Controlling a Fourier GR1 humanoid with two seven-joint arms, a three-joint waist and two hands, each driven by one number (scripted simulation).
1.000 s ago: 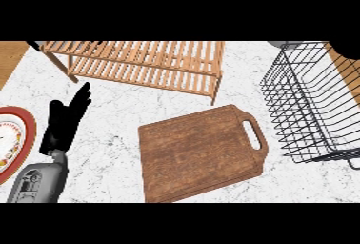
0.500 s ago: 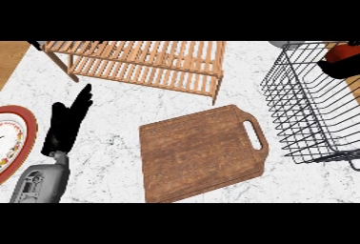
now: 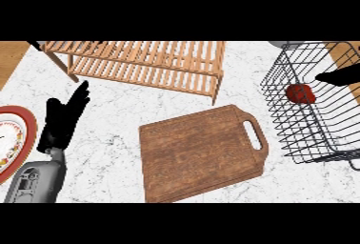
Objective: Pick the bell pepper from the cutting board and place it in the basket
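Rounded red bell pepper [image 3: 301, 93] inside the black wire-grid basket [image 3: 309, 159], just beside the right hand [image 3: 342, 76], whose pose is unclear.

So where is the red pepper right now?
In the head view the bell pepper is at the right side, inside the wire basket, just below the right hand and up-right of the cutting board.

The cutting board [image 3: 200, 152] lies in the middle, with the wooden rack [image 3: 141, 64] beyond it and the wire basket [image 3: 309, 138] to its right. The bell pepper [image 3: 301, 93] sits in the basket, just left of my right hand [image 3: 341, 76]. My left hand [image 3: 63, 119] is left of the board, beside the plate [image 3: 14, 143] at the left edge.
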